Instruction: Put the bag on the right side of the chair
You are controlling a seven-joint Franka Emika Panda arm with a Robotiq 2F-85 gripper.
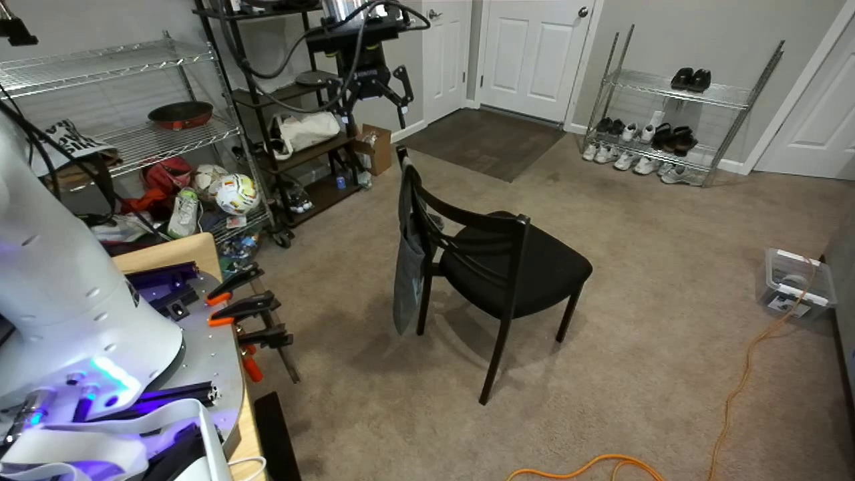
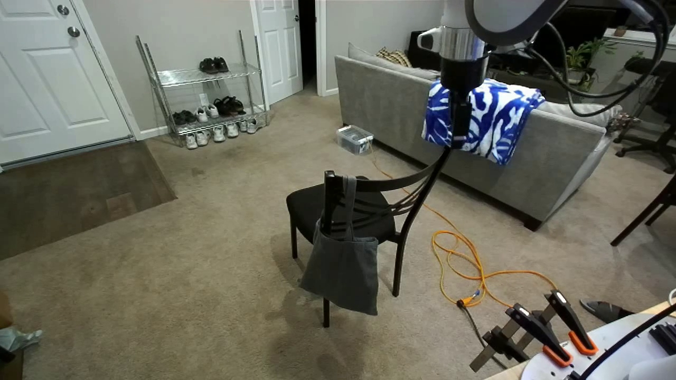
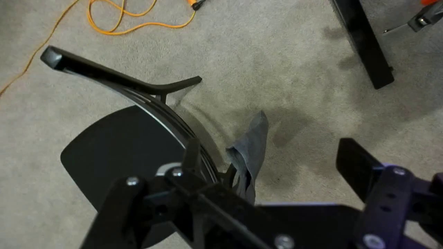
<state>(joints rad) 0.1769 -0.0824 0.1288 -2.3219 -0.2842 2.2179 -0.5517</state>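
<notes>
The chair (image 1: pixel 528 267) is black and upright on the carpet; it also shows in an exterior view (image 2: pixel 306 206) and the wrist view (image 3: pixel 117 152). The grey bag (image 2: pixel 343 269) hangs limp by its strap from one post of the backrest, on the left in that view. It shows edge-on in an exterior view (image 1: pixel 409 267) and below the jaws in the wrist view (image 3: pixel 251 148). My gripper (image 1: pixel 375 120) is open and empty, above the chair and touching neither. In the wrist view the gripper (image 3: pixel 271 155) has its fingers wide apart; its left finger overlaps the backrest.
A wire shelf (image 1: pixel 140 133) and a dark shelf (image 1: pixel 307 153) stand by the wall. Clamps (image 1: pixel 247 307) stick out from the robot's table. An orange cord (image 2: pixel 475 264) lies on the carpet. A grey sofa (image 2: pixel 391 95) with a blue-white cloth (image 2: pixel 480 119) stands behind the chair.
</notes>
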